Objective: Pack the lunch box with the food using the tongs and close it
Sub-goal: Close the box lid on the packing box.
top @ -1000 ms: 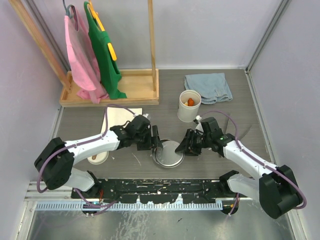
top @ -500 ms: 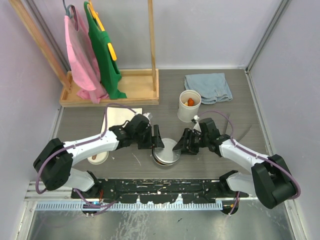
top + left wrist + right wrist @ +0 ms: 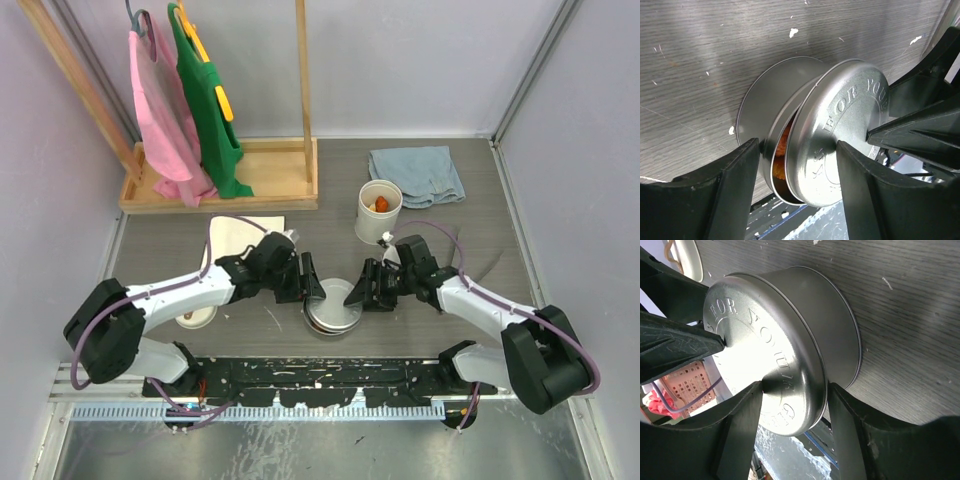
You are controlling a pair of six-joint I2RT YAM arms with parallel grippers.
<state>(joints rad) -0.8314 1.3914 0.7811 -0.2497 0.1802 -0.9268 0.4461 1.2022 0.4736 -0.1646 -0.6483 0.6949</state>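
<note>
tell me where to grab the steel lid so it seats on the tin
Grip the steel lid by its thin rim, on two opposite edges, probably coming from above. Its top is flat with no knob, and it sits tilted on the tin, a gap showing orange food on one side.

Embossed capitals on flat steel lid, near centre of scene. In left wrist view I read "FOR YOUR" curving along rim. Right wrist view gives me "FOR", then "YOU" half lost in glare. Lower arc of lettering illegible. No other readable text.
</note>
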